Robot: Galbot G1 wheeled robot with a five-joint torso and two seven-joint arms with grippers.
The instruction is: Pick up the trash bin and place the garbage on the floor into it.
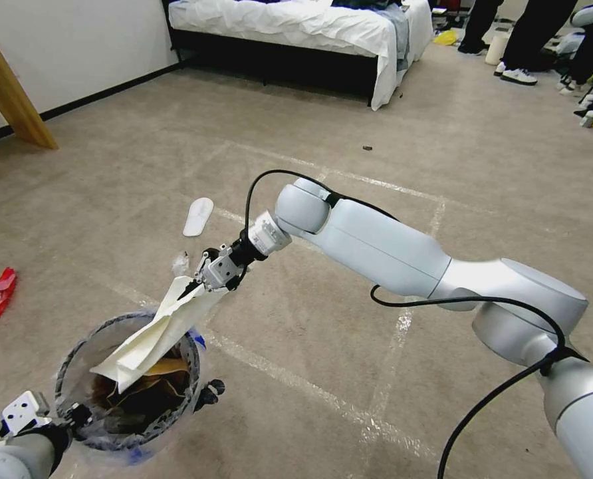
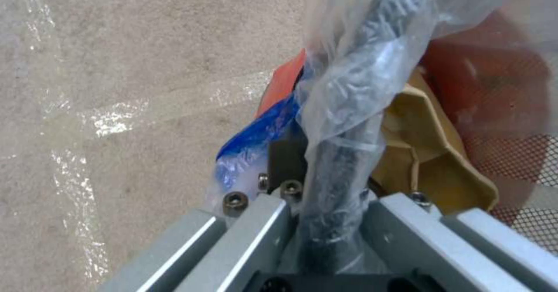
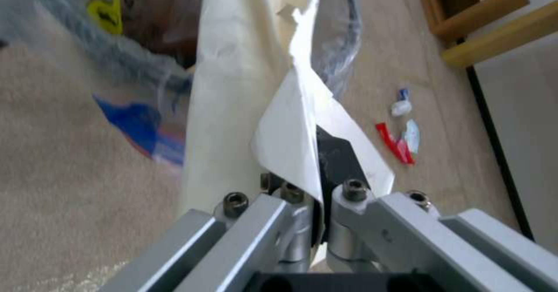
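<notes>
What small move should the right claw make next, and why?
Probably open the right claw. It is shut on the white paper, whose lower end already hangs inside the trash bin held at its rim by the left claw, so it should drop in.

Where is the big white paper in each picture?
Head view: the white paper hangs from the right pincer, its lower end inside the trash bin.
Left wrist view: I can't find the paper; the left pincer grips the bin's rim beside brown paper.
Right wrist view: the paper is clamped in the right pincer.
Shared landmark: the bin bag's blue edging.
</notes>
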